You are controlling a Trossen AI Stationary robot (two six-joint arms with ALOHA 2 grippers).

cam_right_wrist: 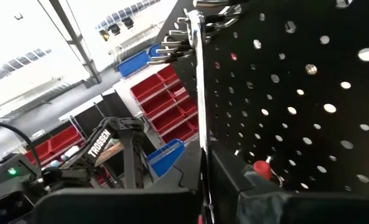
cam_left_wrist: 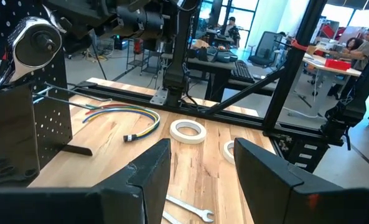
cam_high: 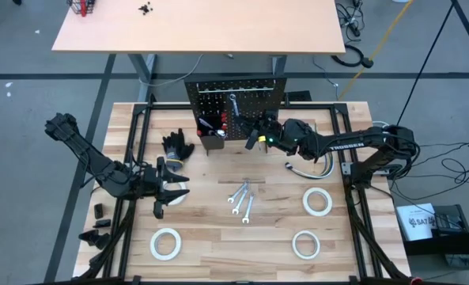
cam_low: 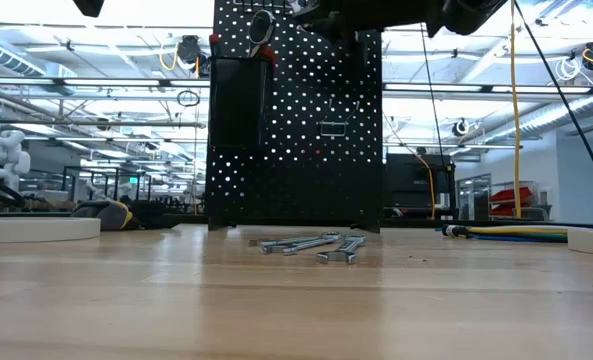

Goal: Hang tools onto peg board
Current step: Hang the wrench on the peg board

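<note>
The black peg board point(cam_high: 236, 101) stands upright at the table's far middle, with a silver-headed ratchet point(cam_left_wrist: 38, 40) and screwdrivers point(cam_high: 216, 125) in its box bin. My right gripper point(cam_right_wrist: 203, 177) is close in front of the board's face, shut on a slim silver wrench point(cam_right_wrist: 198, 93). Several other wrenches point(cam_high: 243, 201) lie flat at mid-table. Three white tape rolls point(cam_high: 165, 243), point(cam_high: 305, 244), point(cam_high: 317, 202) lie flat on the near half. My left gripper point(cam_left_wrist: 200, 162) hovers open at the table's left, nothing between its fingers. My right gripper pinches the wrench's shaft near its lower end point(cam_right_wrist: 201, 142) between its two fingers. It comes at the board from the table's right. The wrench sticks out past the fingertips, clear of the table. Its far end point(cam_right_wrist: 195, 22) is among the board's wire hooks; whether it rests on one I cannot tell.
Black gloves point(cam_high: 179, 146) lie left of the board. A bundle of coloured cables point(cam_left_wrist: 131, 118) curves on the table to the board's right. Black frame rails point(cam_high: 351, 190) run along the table's sides. A fourth white roll point(cam_high: 174, 199) shows under my left gripper.
</note>
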